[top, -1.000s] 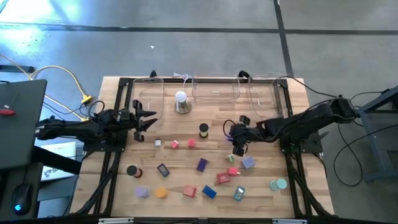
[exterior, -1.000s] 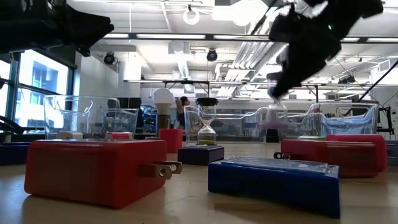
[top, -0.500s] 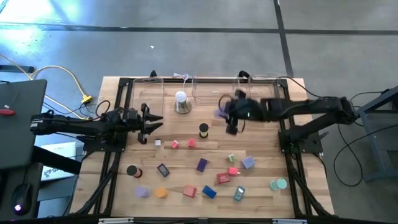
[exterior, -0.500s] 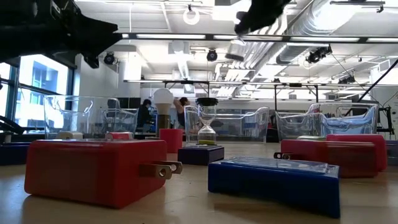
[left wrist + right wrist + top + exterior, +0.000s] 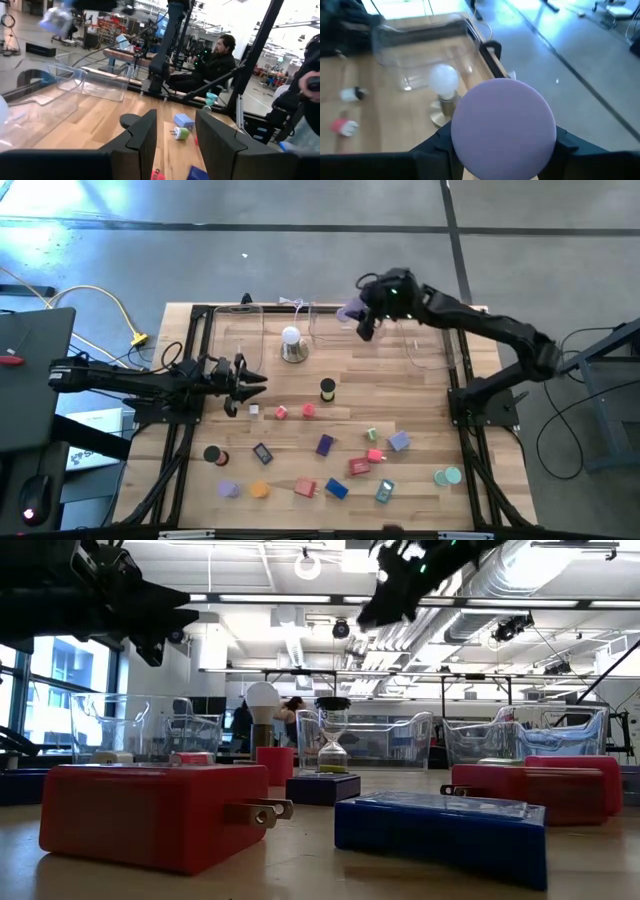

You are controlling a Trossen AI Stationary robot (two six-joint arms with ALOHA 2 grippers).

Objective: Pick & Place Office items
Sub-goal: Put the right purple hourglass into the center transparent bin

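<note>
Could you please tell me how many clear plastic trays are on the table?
3, in a row along the far edge of the table: left tray, middle tray, right tray. None seems hidden.

Arms: two, black, jointed, slim links.
Right gripper (image 5: pixel 366 320): dark housing, small green light.
Left gripper (image 5: pixel 248 383): black, forked fingers.
Cables: black, along links.

A white dome (image 5: pixel 291 336) on a metal base stands beside clear plastic trays (image 5: pixel 347 329) along the table's (image 5: pixel 300 390) far edge.
</note>
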